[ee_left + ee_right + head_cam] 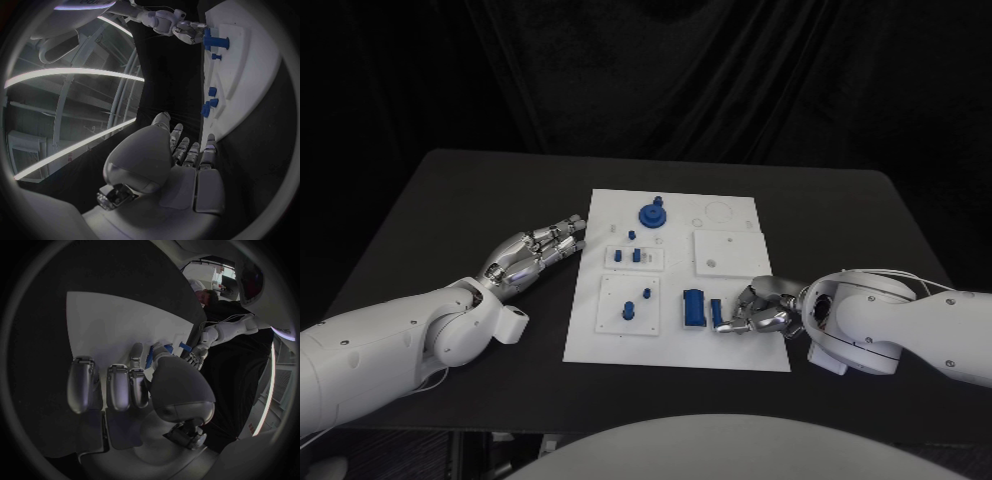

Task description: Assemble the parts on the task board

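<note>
Fingers of the right hand curled over the near right part of the task board, fingertips down at a slim blue bar; cannot tell whether clamped on that bar or merely touching it. Same hand seen from its own wrist with fingers side by side, pointing across the white board, blue showing just past the fingertips.

Fingers of the left hand stretched out, close together, holding nothing, resting over the black table just beside the board's left edge, about level with its middle. From the left wrist, same fingers lying straight alongside the board's edge.

On the board: a round blue part with a knob standing near the far edge; two small blue pegs in a raised oblong plate left of the board's centre; a blue peg piece in the near left plate; a blue block just beside the slim bar, toward the board's centre; a plain white square plate right of centre, beyond the right hand.
</note>
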Controlling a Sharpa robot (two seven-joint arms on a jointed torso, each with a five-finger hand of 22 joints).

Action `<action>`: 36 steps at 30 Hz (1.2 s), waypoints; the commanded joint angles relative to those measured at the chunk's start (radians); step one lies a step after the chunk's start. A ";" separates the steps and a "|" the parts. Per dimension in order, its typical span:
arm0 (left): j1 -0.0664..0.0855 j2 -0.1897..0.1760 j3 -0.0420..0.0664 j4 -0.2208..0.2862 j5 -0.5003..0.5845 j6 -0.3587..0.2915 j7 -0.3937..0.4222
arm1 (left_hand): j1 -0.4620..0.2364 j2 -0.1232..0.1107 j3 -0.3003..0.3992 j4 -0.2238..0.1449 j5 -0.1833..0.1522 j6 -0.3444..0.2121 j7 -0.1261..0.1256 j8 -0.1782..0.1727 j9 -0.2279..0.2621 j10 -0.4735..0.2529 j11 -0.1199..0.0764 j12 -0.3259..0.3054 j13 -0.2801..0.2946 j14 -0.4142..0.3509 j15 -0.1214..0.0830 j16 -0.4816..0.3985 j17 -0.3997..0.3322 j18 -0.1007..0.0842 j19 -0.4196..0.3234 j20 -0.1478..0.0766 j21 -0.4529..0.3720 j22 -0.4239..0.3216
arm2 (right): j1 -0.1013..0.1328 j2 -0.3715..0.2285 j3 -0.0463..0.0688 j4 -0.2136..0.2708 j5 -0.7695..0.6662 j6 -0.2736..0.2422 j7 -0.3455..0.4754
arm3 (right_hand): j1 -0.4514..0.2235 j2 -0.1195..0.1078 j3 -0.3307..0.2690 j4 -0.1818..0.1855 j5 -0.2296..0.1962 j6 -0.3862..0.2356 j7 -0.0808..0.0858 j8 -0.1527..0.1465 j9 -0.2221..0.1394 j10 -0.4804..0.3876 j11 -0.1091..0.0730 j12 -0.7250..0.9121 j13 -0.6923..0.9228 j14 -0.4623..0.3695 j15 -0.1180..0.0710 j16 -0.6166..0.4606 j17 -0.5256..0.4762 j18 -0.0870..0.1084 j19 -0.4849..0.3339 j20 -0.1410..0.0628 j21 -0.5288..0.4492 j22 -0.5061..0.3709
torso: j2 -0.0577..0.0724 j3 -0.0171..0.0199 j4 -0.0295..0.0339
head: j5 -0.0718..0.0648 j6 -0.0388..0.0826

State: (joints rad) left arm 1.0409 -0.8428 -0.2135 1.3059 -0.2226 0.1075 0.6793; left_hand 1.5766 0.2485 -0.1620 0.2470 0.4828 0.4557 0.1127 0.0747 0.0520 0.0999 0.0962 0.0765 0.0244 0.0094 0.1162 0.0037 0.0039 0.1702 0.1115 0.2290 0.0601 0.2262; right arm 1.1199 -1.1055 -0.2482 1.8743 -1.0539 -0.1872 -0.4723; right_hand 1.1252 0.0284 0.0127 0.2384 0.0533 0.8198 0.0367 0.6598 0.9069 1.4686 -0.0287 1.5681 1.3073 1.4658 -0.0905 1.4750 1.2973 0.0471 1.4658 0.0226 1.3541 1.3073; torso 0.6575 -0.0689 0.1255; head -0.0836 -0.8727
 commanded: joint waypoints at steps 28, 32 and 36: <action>-0.003 -0.027 0.001 0.030 -0.048 -0.055 0.086 | 0.009 -0.007 0.012 -0.010 0.022 0.031 0.007 0.011 0.005 0.015 0.010 0.018 0.005 0.001 -0.006 0.001 0.000 0.012 0.001 0.001 0.005 -0.003 | 0.018 -0.044 0.001 0.051 -0.005 -0.016 0.085 | 0.111 -0.031 0.020 -0.110 0.086 -0.027 0.001 0.022 -0.004 0.102 -0.004 0.003 0.263 0.057 -0.003 0.000 -0.005 0.011 0.005 -0.004 -0.026 0.186 | -0.002 0.0006 -0.0018 | 0.004 0.000; -0.001 -0.044 0.001 0.056 -0.062 -0.088 0.102 | 0.010 -0.010 0.013 -0.010 0.028 0.040 0.006 0.014 0.005 0.020 0.010 0.023 0.005 0.001 -0.009 0.001 0.000 0.012 -0.001 -0.003 0.004 -0.006 | 0.066 -0.062 0.001 0.058 0.002 -0.079 0.184 | 0.079 -0.026 0.006 -0.082 0.062 -0.021 -0.001 0.039 0.006 0.102 -0.005 0.003 0.263 0.059 -0.004 0.003 0.001 0.010 0.008 -0.004 -0.020 0.188 | -0.002 0.0008 -0.0037 | 0.004 0.000; 0.006 -0.052 0.001 0.080 -0.069 -0.122 0.116 | 0.008 -0.014 0.013 -0.004 0.032 0.044 0.005 0.015 0.005 0.024 0.006 0.027 0.005 -0.003 -0.021 -0.001 -0.001 0.012 -0.012 -0.016 -0.001 -0.021 | 0.113 -0.075 0.000 0.044 0.064 -0.205 0.364 | 0.054 -0.004 -0.001 0.001 0.080 -0.032 -0.002 0.053 0.013 0.102 -0.002 0.003 0.263 -0.022 0.002 -0.124 -0.258 0.051 -0.095 0.002 -0.231 0.122 | -0.008 0.0028 -0.0078 | 0.009 0.000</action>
State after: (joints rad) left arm 1.0409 -0.8963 -0.2134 1.3765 -0.2662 0.0412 0.6793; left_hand 1.5821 0.2430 -0.1506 0.2388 0.5136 0.4944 0.1185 0.0865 0.0563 0.1164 0.1022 0.0997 0.0285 0.0056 0.1015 0.0037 0.0040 0.1702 0.0991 0.2166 0.0601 0.2069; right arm 1.2256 -1.1770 -0.2476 1.9234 -1.0416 -0.2520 -0.2960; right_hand 1.1766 0.0110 0.0108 0.2252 0.1276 0.7941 0.0334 0.7147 0.9208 1.4650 -0.0322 1.5681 1.3078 1.4528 -0.0898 1.3840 1.1029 0.0872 1.3978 0.0225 1.1763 1.3074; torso 0.6542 -0.0675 0.1212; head -0.0774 -0.8727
